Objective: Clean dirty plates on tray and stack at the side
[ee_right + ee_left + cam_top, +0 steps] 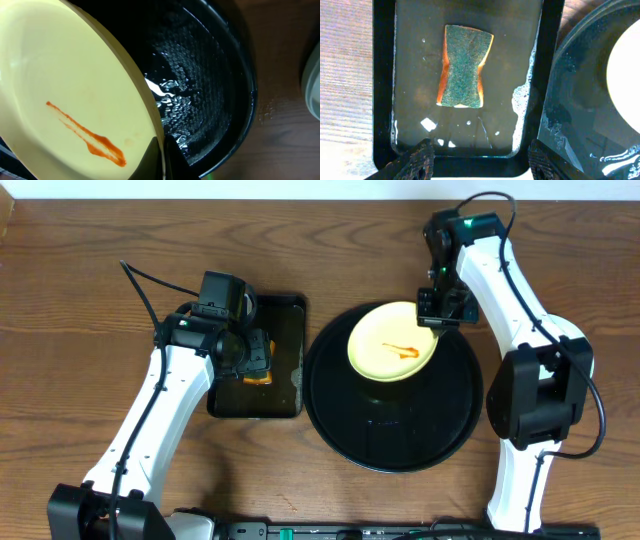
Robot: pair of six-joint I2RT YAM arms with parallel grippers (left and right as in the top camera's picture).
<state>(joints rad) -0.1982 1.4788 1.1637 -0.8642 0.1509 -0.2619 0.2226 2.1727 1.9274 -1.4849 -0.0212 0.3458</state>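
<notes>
**Q:** Plates counted, and gripped where?
**A:** One pale yellow round plate (392, 342), over the far part of your large round glossy black tray (400, 442). Your right gripper (437, 310) pinches its rim. Your left gripper (482, 161) gapes above one green-topped orange sponge (464, 67).

Overhead: sponge (259, 378) is mostly hidden under left gripper (250, 358). Left wrist: fingertips (417, 162) are cut off at bottom edge, round tray (580, 100) is cut at right. Right wrist: yellow plate (75, 85) is cropped left and top; pale object (313, 85) at right edge can't be identified
</notes>
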